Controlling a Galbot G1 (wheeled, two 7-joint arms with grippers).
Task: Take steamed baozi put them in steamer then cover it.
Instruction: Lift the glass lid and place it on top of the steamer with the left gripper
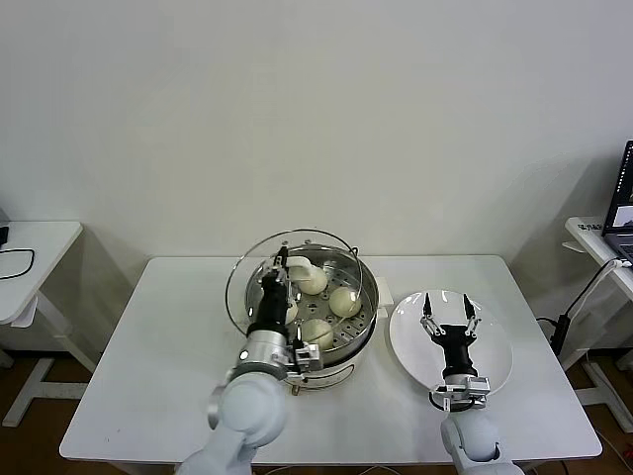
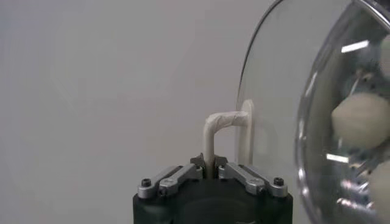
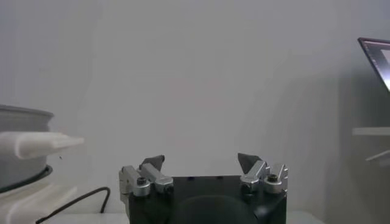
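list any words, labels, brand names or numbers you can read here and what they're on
None can be read.
Laptop screen at the far right: lit, content too small to read.
Steamer, cover held by the left pincer, white plate under the open right pincer: no markings visible.

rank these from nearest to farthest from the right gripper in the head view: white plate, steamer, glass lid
1. White plate: directly under the open right gripper, on the robot's right.
2. Steamer: just left of the plate, mid-table.
3. Glass lid: tilted over the steamer's far-left side, its handle held by the left gripper.
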